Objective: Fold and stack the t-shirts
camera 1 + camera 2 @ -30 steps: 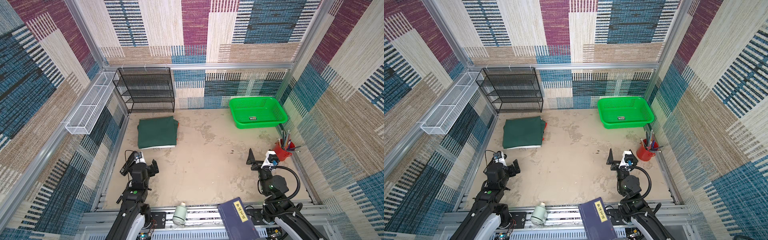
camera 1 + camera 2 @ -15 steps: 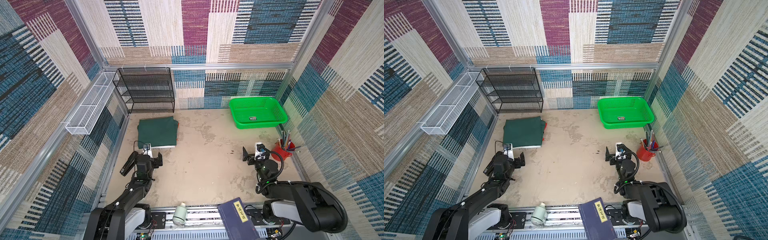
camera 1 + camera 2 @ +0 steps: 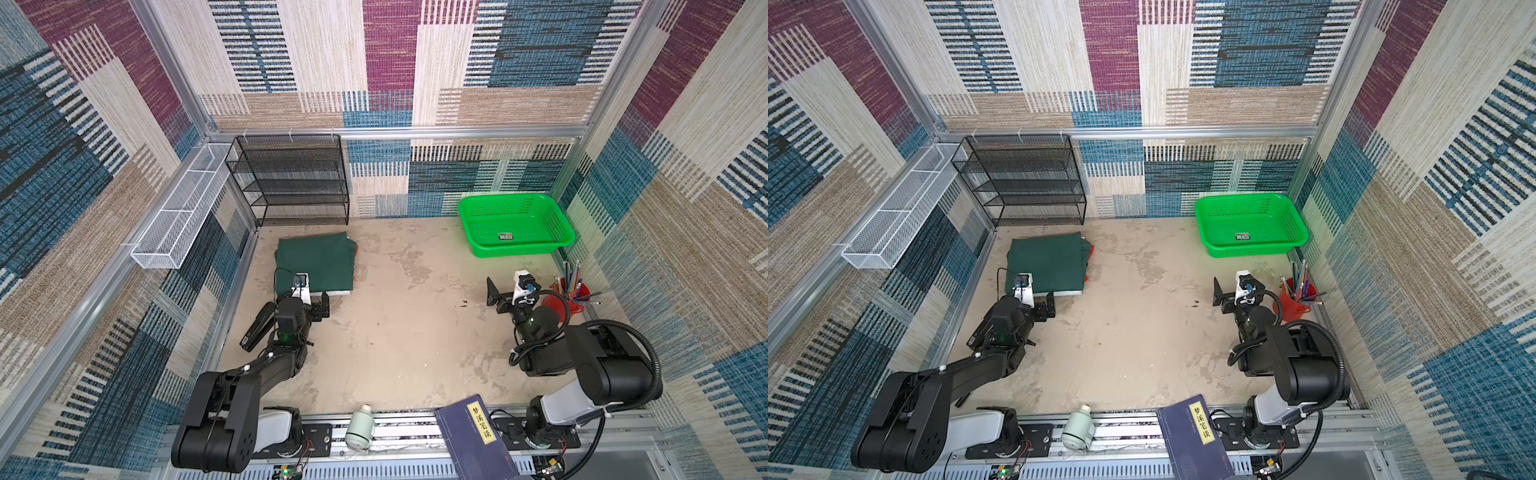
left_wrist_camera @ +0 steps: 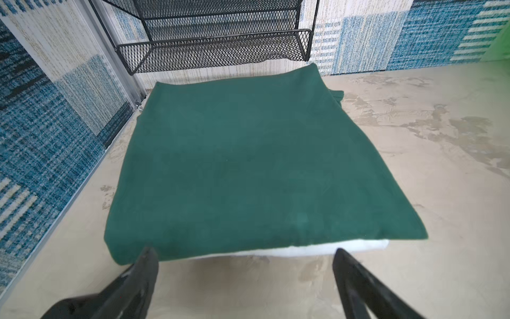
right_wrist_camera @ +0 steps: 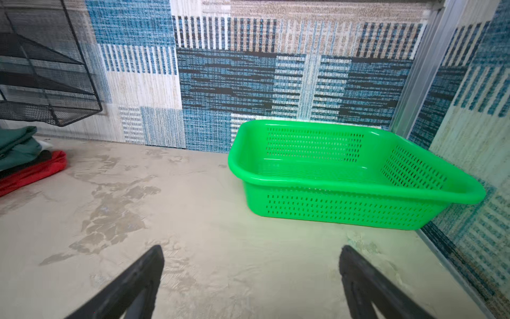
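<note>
The t-shirts lie folded in one stack at the back left. A dark green one (image 3: 313, 262) (image 3: 1046, 262) (image 4: 256, 165) is on top. A white one (image 4: 345, 247) shows under its near edge, and a red one (image 5: 33, 171) (image 3: 1091, 251) peeks out at the side. My left gripper (image 3: 298, 300) (image 3: 1023, 301) (image 4: 244, 256) is open, low over the table, its tips just short of the stack's near edge and holding nothing. My right gripper (image 3: 513, 291) (image 3: 1235, 293) (image 5: 249, 254) is open and empty over bare table, facing the basket.
A bright green plastic basket (image 3: 515, 224) (image 5: 345, 176) stands at the back right. A black mesh rack (image 3: 291, 178) is behind the stack, and a white wire tray (image 3: 183, 216) hangs on the left wall. A red pen cup (image 3: 569, 295) stands beside the right arm. A book (image 3: 478, 440) and a bottle (image 3: 360, 428) lie on the front rail.
Both arms have reached forward from the front edge. The left gripper has come up to the stack's near edge, the right one has moved toward the basket. Both stayed open.
</note>
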### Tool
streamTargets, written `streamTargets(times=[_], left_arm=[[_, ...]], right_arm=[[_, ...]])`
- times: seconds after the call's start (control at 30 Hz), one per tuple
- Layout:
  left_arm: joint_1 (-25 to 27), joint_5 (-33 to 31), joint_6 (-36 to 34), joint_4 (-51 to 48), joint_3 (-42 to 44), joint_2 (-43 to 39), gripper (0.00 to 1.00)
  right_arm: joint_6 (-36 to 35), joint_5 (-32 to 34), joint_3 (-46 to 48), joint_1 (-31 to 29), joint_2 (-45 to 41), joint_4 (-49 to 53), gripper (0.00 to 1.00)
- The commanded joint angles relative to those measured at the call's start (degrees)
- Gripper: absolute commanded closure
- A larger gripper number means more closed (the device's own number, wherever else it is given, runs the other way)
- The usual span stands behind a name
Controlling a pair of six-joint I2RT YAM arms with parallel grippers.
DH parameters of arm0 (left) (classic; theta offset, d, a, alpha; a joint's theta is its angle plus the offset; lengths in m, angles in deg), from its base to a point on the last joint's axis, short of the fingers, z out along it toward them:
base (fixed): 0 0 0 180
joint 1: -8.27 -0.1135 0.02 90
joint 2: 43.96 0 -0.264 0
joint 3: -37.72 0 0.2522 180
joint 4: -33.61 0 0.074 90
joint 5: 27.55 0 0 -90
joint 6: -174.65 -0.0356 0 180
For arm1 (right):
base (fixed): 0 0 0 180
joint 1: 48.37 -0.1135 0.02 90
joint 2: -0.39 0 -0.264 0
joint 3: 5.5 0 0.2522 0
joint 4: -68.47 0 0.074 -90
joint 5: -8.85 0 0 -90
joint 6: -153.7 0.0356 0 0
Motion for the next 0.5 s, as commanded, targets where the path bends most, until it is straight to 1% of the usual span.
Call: streamTargets(times=[0.0, 0.03, 0.1, 0.17, 0.2, 0.23, 0.3, 0.47], left_arm=[[0.0, 2.9, -3.9, 0.9, -2.1, 2.9, 0.01], [0.0, 3.0, -4.3, 2.5, -1.6, 4.4, 0.01], [-0.3, 1.0, -4.2, 14.8, 1.5, 9.7, 0.01], [-0.7, 0.1, -3.1, 22.3, 4.5, 12.5, 0.01], [-0.7, 0.5, -3.7, 26.2, 5.5, 13.7, 0.01], [-0.7, 0.6, -3.6, 26.9, 5.9, 13.6, 0.01], [-0.7, 1.1, -3.4, 23.3, 5.0, 12.4, 0.01], [-0.9, 1.8, -3.8, 19.2, 2.7, 12.5, 0.01]], right_arm=[[1.8, -0.8, -0.4, 0.5, 0.1, 1.6, 0.01], [1.7, -0.9, -0.4, 0.5, 0.0, 1.7, 0.01], [2.1, -0.8, -0.4, 0.7, 0.0, 1.6, 0.01], [3.4, 0.5, -0.4, 1.3, 0.0, 1.7, 0.01], [3.7, 0.7, -0.5, 1.4, 0.0, 1.8, 0.01], [3.7, 0.7, -0.5, 1.4, 0.0, 2.0, 0.01], [3.8, 0.9, -0.7, 1.4, 0.1, 2.4, 0.01], [3.2, 0.2, -0.7, 1.4, 0.0, 2.4, 0.01]])
